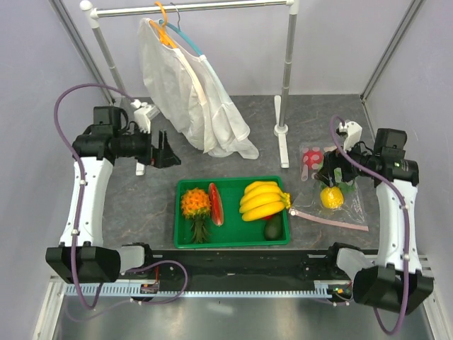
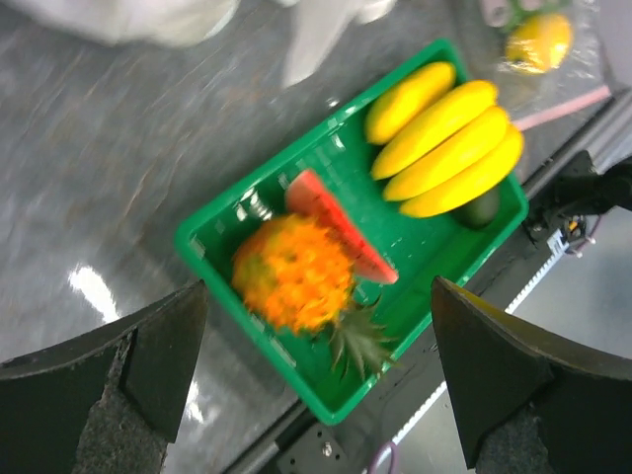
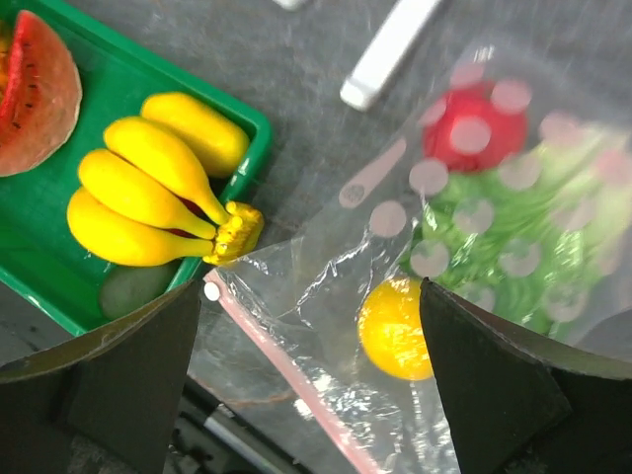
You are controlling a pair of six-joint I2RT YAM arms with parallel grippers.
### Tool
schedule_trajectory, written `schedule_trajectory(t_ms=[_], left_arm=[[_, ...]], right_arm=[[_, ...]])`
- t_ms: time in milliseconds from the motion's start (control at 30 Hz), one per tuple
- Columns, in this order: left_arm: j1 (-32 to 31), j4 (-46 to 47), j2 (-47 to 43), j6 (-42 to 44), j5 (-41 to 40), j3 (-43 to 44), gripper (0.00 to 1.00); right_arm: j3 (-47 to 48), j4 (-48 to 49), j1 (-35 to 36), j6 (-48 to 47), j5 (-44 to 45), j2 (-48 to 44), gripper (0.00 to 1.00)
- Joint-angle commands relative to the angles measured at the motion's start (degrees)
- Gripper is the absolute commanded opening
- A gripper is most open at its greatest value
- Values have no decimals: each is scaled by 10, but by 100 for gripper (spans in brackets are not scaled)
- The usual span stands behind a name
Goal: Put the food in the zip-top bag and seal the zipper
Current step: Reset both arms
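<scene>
Food: all three pieces are inside the zip-top bag [image 3: 326,257]. These are the tomato [image 3: 472,126], the lettuce [image 3: 513,227] and the yellow fruit [image 3: 393,329]. The bag lies flat on the table [image 1: 233,127], at 3 o'clock of the green tray [image 1: 230,243].

Zipper [image 3: 286,370]: in the overhead view the pink strip runs roughly from 9 to 3 o'clock, its right end dipping toward 4. It borders the edge of the bag nearest the arm bases. Whether it is pressed closed along its length cannot be told.

Right claw [image 3: 308,296]: jaws spread wide, holding nothing, hovering over the bag. The strip lies at 6 o'clock of it in the overhead view, near.

Left claw [image 2: 318,291]: jaws spread wide and empty, raised at 10 o'clock of the tray, well apart from the bag.

Judgement: loading looks complete and sealing is the step in hand. The right arm is much the nearer. Its next move calls for drawing back toward 6 o'clock onto one end of the strip, then travelling along that axis.
</scene>
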Motion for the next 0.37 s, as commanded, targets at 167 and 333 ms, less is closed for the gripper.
schedule_trajectory(t_ms=[167, 333], left_arm=[[100, -75, -47, 97, -45, -58, 100], [88, -60, -55, 112, -93, -76, 100]], right_arm=[[-79, 81, -1, 136, 50, 8, 98], [-80, 78, 13, 134, 79, 4, 98]])
